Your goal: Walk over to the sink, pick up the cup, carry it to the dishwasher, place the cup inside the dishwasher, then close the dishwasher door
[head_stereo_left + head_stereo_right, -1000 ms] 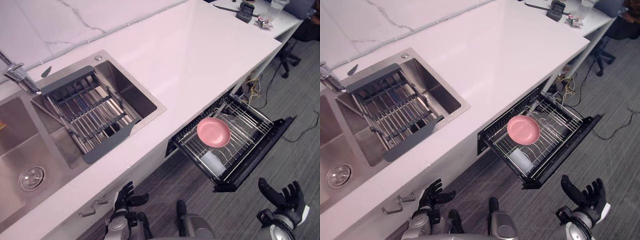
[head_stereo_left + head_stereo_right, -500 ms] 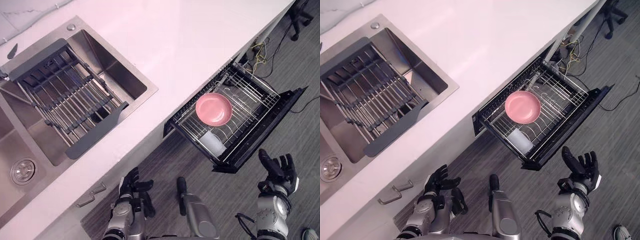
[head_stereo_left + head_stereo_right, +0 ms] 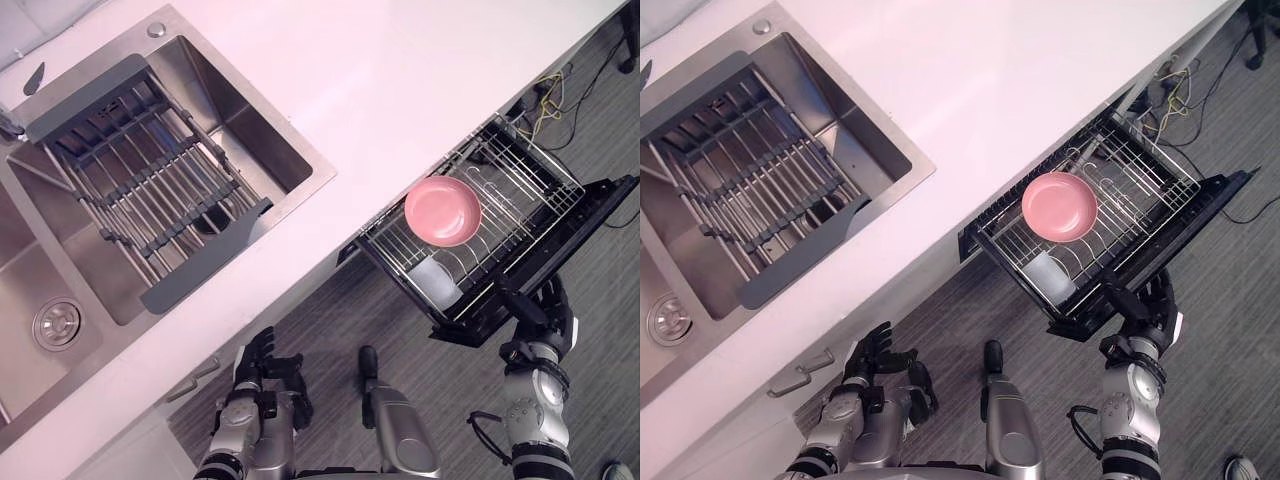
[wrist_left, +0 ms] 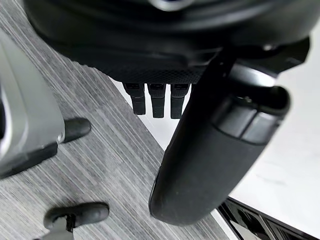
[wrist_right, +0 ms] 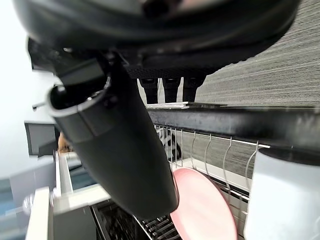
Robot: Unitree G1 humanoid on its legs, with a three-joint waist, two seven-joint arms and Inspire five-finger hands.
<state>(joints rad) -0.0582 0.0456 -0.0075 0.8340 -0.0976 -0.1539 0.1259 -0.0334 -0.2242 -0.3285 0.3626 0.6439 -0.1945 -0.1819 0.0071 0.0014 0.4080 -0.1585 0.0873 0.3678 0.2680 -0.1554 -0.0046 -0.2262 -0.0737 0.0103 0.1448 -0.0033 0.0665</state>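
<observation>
One cup (image 3: 436, 281): white, set in the dishwasher rack (image 3: 525, 175), just beside the pink bowl (image 3: 442, 211)
Cup handling: judged light, rigid, smooth-walled, breakable; seated, so no further grasp needed
Dishwasher door (image 3: 590, 215): open, drawn out below the counter (image 3: 400, 90)
Door handling: judged stiff, sliding; push flat on the front edge
Right hand (image 3: 545, 312): fingers straight, nothing held, at the middle of the door's front edge; contact cannot be told
Left hand (image 3: 262, 362): relaxed, empty, low by the cabinet (image 3: 140, 440)
</observation>
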